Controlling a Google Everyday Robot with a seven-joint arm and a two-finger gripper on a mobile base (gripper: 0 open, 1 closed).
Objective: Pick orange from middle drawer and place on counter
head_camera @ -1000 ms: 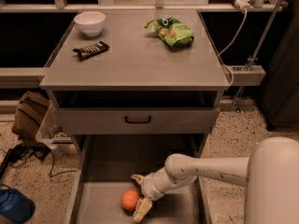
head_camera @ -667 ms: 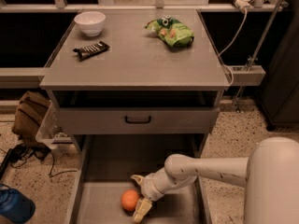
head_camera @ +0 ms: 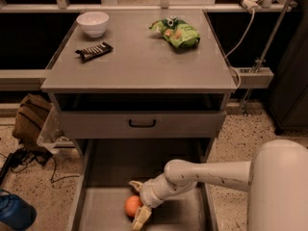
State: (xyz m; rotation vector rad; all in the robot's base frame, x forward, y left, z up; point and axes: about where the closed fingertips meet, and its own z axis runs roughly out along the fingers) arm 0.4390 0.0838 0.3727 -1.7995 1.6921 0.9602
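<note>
Only the gripper has moved slightly in the last second. Gripper [head_camera: 135,204] sits low in the open drawer [head_camera: 111,170], toward its front edge, fingers apart either side of the orange [head_camera: 132,206]. Grasp likely not closed; bench [head_camera: 144,61] awaits.

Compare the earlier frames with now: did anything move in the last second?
Only the arm and its pincer shifted slightly. The pincer stays at the small round orange fruit in the open grey metal drawer tray; everything on the flat grey cabinet top is unmoved.
</note>
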